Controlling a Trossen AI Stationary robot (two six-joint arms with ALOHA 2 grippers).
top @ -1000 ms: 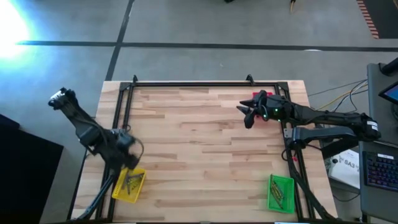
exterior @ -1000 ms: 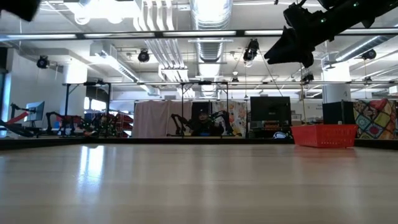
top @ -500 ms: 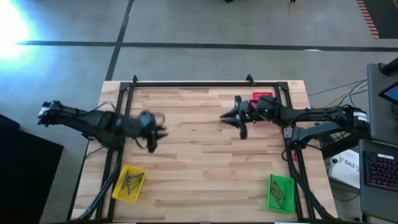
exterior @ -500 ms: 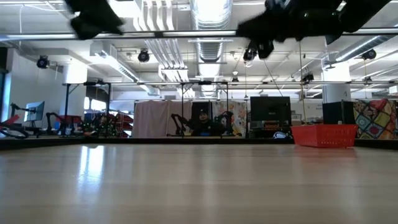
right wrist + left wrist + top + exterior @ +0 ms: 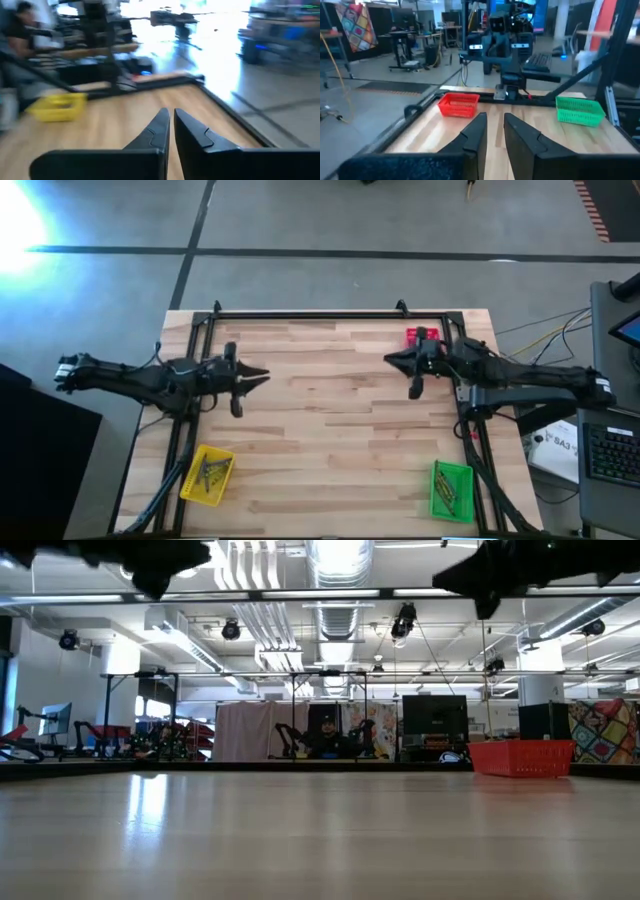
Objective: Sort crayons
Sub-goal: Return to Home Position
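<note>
Crayons lie in the yellow tray at the near left, and more crayons in the green tray at the near right. A red tray stands at the far right, partly under my right arm. My left gripper hangs above the table's left middle and points right. Its fingers are almost together with nothing between them. My right gripper hangs high beside the red tray and points left. It is shut and empty.
A black frame runs along the table's far, left and right edges. Bare wood spreads between the two grippers and the near trays. A keyboard and cables lie beyond the right edge. Both arms hang well above the tabletop in the low view.
My left gripper has risen from over the yellow tray and swung toward the far edge and the table's middle; it now points right. My right gripper has reached toward the middle, drawn back toward the red tray, levelled out and shut.
</note>
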